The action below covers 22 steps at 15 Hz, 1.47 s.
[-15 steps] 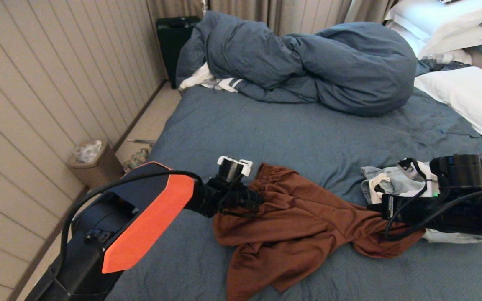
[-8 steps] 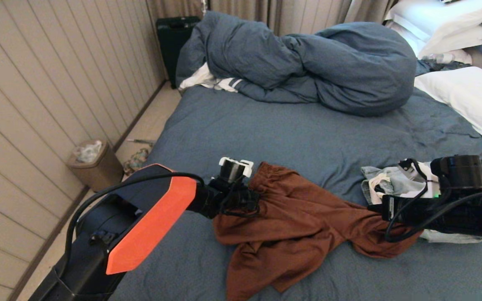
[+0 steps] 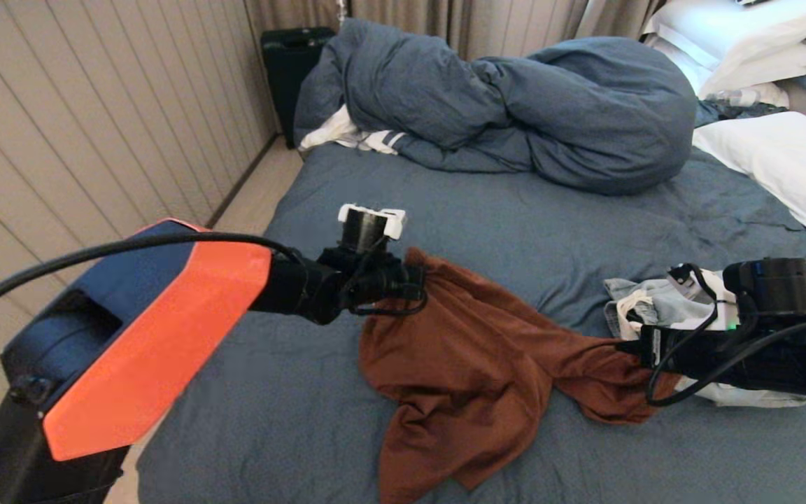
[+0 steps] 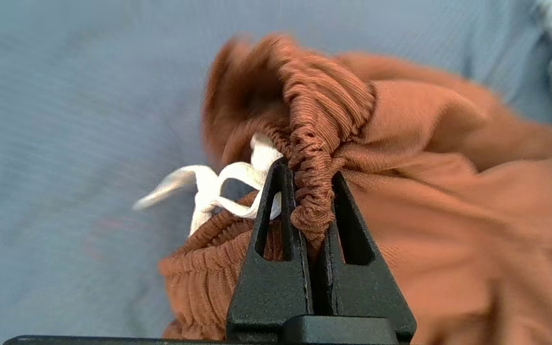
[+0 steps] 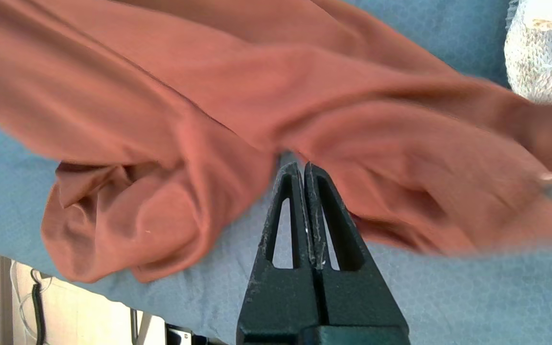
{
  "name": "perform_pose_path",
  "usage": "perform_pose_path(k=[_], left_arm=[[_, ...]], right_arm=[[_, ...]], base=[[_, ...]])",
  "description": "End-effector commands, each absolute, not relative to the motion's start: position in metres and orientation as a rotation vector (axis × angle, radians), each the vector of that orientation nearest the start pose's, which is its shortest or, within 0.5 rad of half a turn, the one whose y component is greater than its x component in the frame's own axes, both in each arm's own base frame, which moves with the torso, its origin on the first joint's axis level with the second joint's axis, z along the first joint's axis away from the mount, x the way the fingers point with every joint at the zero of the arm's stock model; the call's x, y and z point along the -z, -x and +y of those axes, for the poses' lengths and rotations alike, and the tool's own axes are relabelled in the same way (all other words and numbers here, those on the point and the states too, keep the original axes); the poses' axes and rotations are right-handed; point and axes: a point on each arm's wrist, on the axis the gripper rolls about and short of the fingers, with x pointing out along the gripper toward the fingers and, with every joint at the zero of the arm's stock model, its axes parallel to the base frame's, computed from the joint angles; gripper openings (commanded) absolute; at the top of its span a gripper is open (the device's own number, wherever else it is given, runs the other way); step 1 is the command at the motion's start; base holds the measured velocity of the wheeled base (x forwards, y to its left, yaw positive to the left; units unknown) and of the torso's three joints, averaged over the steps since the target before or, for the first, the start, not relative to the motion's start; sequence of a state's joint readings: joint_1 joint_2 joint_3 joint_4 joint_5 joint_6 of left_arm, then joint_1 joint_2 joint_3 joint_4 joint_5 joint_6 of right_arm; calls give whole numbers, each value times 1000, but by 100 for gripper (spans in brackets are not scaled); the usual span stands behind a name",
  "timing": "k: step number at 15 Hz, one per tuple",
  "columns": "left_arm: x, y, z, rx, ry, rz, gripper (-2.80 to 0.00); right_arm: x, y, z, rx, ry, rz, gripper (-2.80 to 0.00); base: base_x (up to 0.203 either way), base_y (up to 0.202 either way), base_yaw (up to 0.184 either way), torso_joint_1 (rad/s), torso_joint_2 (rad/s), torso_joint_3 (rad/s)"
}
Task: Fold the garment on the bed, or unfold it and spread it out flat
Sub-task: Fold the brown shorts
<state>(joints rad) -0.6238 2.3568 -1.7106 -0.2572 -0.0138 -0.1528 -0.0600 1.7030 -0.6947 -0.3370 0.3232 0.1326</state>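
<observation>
Rust-brown trousers [image 3: 473,364] lie crumpled on the bed [image 3: 515,231]. Left gripper [image 4: 307,191] pinches their elastic waistband; right gripper [image 5: 303,165] is shut on nothing, just over the trousers

I see matt rust-brown knit shorts [image 4: 400,158] with ribbed elastic waistband, matt black grainy plastic fingers [image 4: 276,268], wrinkled matt blue cloth bed [image 3: 515,224].

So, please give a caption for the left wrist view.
Left end effector shut on the brown shorts' elastic waistband, over the bed.
</observation>
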Motion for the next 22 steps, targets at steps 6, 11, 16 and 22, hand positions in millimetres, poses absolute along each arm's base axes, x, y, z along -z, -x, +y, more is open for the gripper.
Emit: perform_pose_path(k=[6,11,16,22], left_arm=[[-205,-381,-269,545,73,262,-280],[-193,-414,-243,420,52,251,-280],[-157,-477,-185,258,59,268,-280],[-130,-497,-150,182,37,317,-280]], right_arm=[[-123,-275,-8,-218,-259,693,-280],[-114,-274,13,-279,-247,742,-280],[-113,-270,20,-304,-239,753,-280],[-111,-269,24,-313,-231,760,-280]], base=[[0,0,0,0,0,0],[0,0,0,0,0,0],[0,0,0,0,0,0],[0,0,0,0,0,0]])
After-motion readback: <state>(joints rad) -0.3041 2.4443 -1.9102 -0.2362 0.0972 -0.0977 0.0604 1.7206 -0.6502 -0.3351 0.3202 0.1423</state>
